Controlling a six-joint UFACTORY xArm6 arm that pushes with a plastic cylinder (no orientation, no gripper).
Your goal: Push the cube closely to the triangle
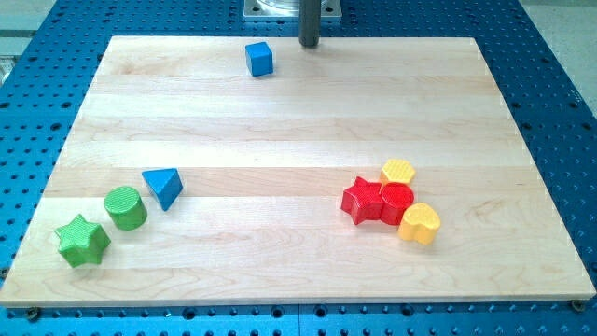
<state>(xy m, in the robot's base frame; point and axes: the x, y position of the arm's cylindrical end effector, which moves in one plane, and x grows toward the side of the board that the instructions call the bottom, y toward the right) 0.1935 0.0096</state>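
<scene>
The blue cube (260,59) sits near the top edge of the wooden board (298,131), left of centre. The blue triangle (164,187) lies far from it, at the lower left. My tip (310,44) is at the board's top edge, to the right of the cube and slightly above it, with a gap between them.
A green cylinder (125,207) and a green star (82,241) lie just left of the triangle. At the right, a red star (362,200), red cylinder (396,202), yellow heart (420,223) and another yellow block (397,172) cluster together.
</scene>
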